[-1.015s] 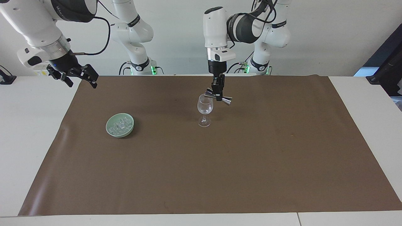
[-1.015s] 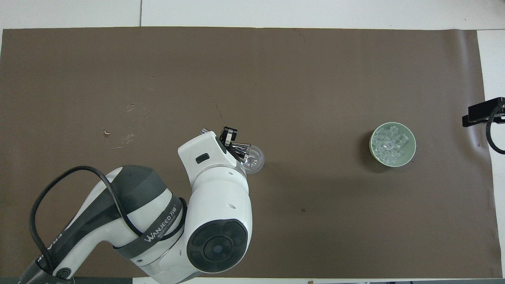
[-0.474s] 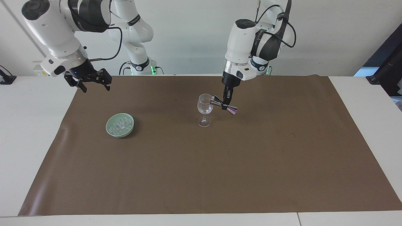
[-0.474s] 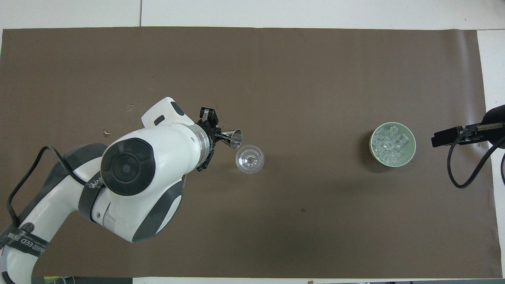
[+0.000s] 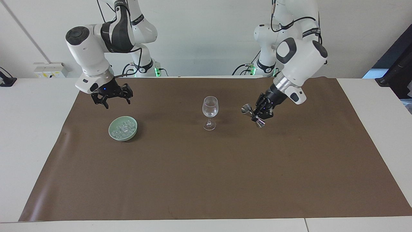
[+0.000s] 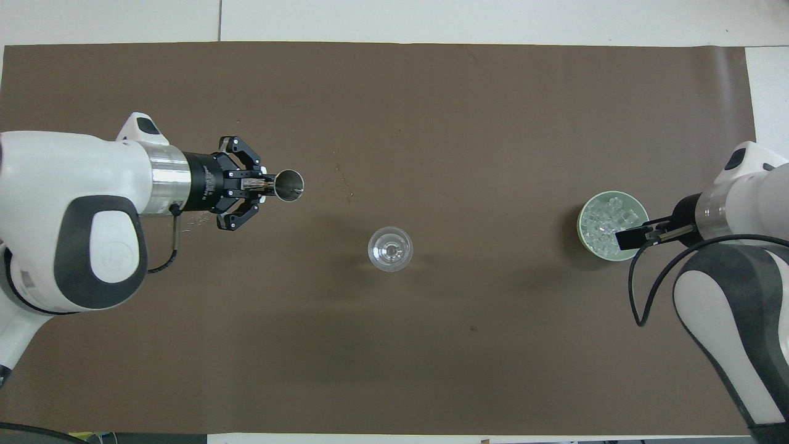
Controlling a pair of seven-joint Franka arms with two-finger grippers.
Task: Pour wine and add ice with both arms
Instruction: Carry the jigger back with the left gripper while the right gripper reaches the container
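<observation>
From my remote station I read the overhead view as a clock face, twelve o'clock pointing away from the robots and the wine glass (image 6: 390, 248) at the hub. Nearest the robots, both arms enter from the six o'clock edge: the left arm (image 6: 74, 246) bends up and then reaches across toward three o'clock, wrist tilted steeply down; the right arm (image 6: 733, 296) rises from the lower corner at the right arm's end and bends in toward nine o'clock.

The glass stands upright on the brown mat (image 6: 431, 357) that covers the bench (image 5: 38, 129), apart from both grippers.

At about three o'clock from the glass, well apart, sits the green bowl (image 5: 111, 132) holding the ice (image 5: 123, 128), a heap of clear cubes. The right gripper (image 5: 111, 102) hangs in the air over the mat just beside the bowl, its fingers spread wide and holding nothing.

At about ten o'clock from the glass, the left gripper (image 6: 266, 186) has its fingers clamped on the waist of the steel jigger (image 6: 287, 185), whose open cup shows in the overhead view. In the facing view the jigger (image 5: 253, 114) hangs tilted above the mat, clear of the surface, with the forearm sloping down toward it.
</observation>
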